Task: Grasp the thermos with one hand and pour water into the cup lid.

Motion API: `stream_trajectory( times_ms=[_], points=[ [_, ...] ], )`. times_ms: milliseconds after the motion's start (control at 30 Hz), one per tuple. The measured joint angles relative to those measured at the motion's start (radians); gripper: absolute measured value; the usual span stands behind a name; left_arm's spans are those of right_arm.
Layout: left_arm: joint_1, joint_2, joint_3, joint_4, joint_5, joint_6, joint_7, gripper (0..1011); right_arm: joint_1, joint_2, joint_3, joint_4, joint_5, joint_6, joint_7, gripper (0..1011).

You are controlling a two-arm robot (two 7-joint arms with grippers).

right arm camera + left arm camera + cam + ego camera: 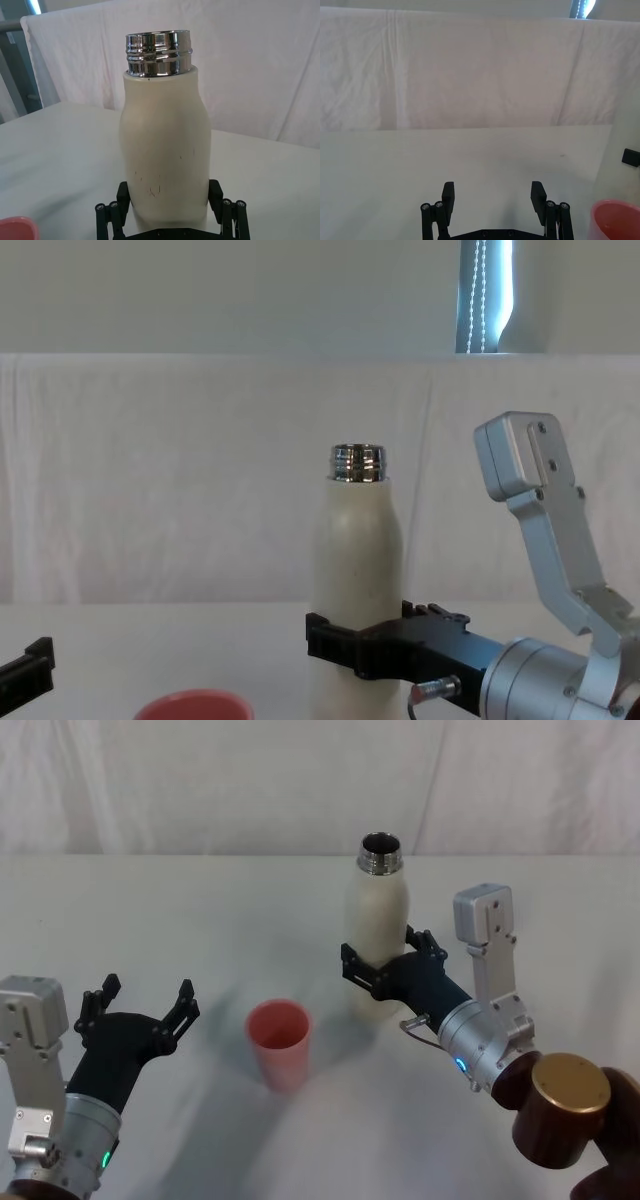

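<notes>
Looking down from the head view: white table (pixel 150 910), wide bare surface to the left and far side, a white cloth backdrop (pixel 200 780) along the far edge. Thermos (pixel 377 925) stands upright right of centre, cream matte body, rounded shoulders, shiny open metal neck. Right gripper (pixel 385 965) reaches in from the near right, black fingers set around the lower body on both sides, not closed on it. Cup lid (pixel 279 1044) stands mouth up, near-left of the thermos, apart from it; pink, smooth rim, tapering walls. Left gripper (pixel 140 1003) sits left of the cup lid, fingers spread, nothing between them.

Left wrist view: the two black fingers (pixel 448 196) parted over bare table; pink rim of the cup lid (pixel 615 220) at one corner; creased cloth behind.

Right wrist view: thermos body fills the space between the finger pads (pixel 123 192), both at its sides. Small dark scuffs low on the cream surface; chrome neck threaded, mirror-bright.

Chest view: thermos upright at centre, black fingers open around its base; cup lid rim low and to the left, with open room between.
</notes>
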Motion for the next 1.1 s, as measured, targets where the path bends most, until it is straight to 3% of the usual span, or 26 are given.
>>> stream_trajectory(
  times_ms=[1100],
  points=[
    [0.000,0.000,0.000,0.000,0.000,0.000,0.000,1001,-0.036,0.010,0.002,-0.052,-0.005,-0.002,-0.006,1000]
  ],
)
